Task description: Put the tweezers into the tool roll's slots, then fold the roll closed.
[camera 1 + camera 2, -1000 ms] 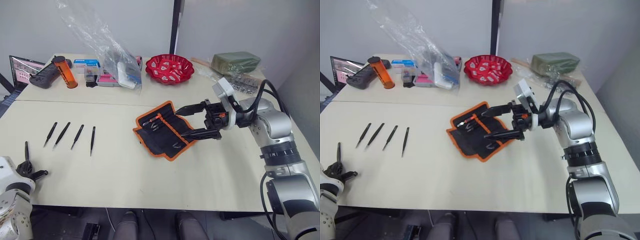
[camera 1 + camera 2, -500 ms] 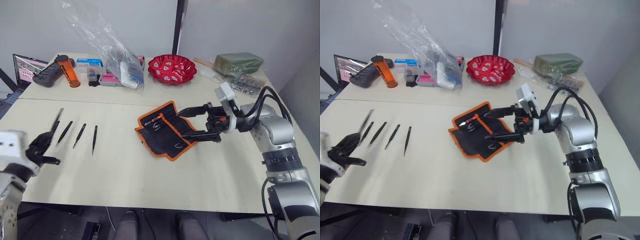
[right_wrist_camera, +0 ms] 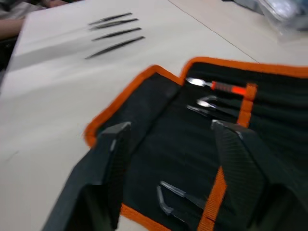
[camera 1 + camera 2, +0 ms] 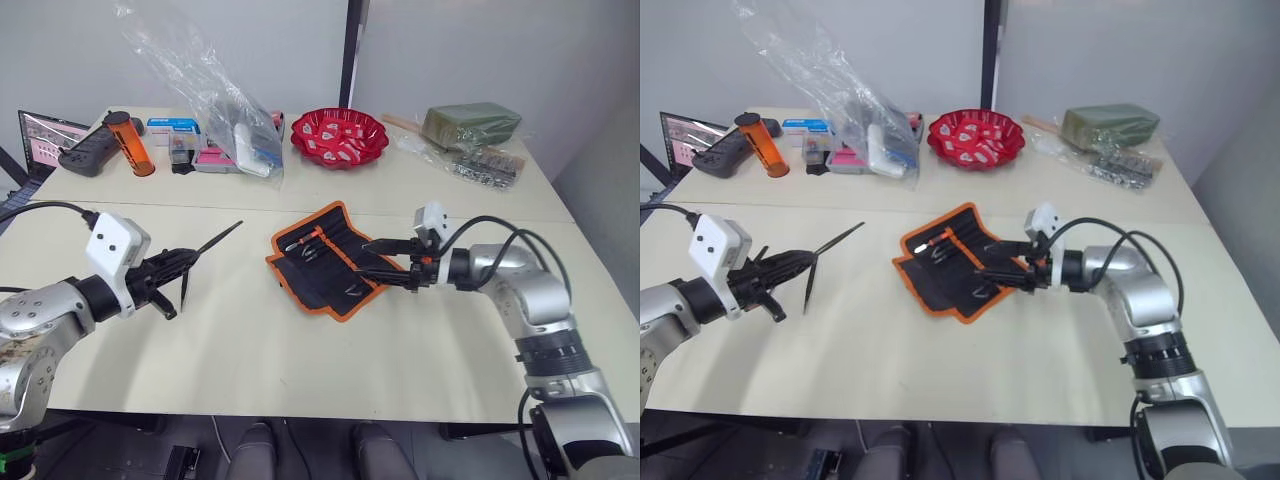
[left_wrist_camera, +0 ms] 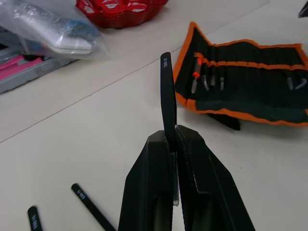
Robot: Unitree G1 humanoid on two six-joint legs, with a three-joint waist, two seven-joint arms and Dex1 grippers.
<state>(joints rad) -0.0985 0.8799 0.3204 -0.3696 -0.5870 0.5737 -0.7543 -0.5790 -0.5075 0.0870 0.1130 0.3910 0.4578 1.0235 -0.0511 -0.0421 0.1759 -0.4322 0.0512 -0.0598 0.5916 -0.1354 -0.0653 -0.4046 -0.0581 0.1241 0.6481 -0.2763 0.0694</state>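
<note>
While left gripper (image 5: 172, 144) pinches tweezers (image 5: 168, 91), tool roll (image 4: 330, 255) lies open.

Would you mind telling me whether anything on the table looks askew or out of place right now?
The flat black fabric tool roll with orange binding lies open at a slant to the table edge, one corner flap turned over. The left gripper pinches one slim black tweezer; the open right gripper is over the roll. Nothing looks spilled or damaged.

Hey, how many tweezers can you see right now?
5 tweezers. One is held in the left gripper; four lie side by side on the table, left of the tool roll.
</note>
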